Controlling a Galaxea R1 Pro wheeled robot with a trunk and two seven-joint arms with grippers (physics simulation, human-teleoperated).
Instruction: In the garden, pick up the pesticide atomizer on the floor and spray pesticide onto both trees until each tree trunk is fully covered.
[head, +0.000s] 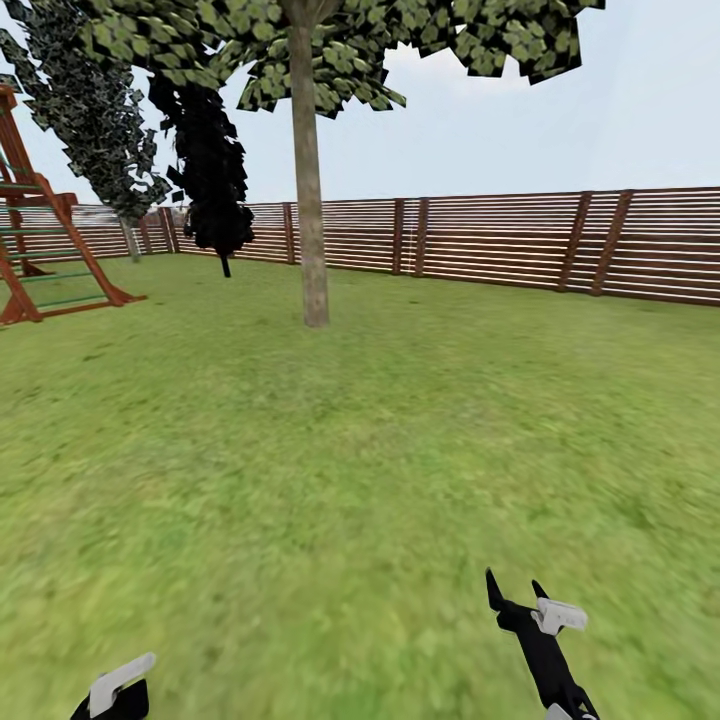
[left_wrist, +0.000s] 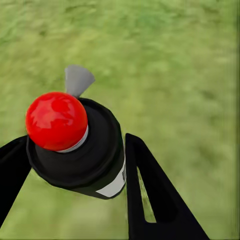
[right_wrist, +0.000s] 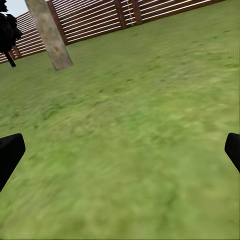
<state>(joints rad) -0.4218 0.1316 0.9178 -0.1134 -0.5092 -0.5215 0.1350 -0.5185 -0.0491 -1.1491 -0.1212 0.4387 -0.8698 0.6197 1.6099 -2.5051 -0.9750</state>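
Open lawn ahead, unobstructed up to the tree trunk; fence bounds the far edge.

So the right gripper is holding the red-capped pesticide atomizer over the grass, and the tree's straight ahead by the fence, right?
Not quite: the left gripper holds the pesticide atomizer, as the left wrist view shows. The right gripper is open and empty over the grass. The tree trunk does stand ahead, before the fence.

Red-brown wooden climbing frame w/ green rungs stands at far left on grass; dark narrow conifer near fence corner; grey-green conifer just beside it; pale sky above w/ faint cloud.
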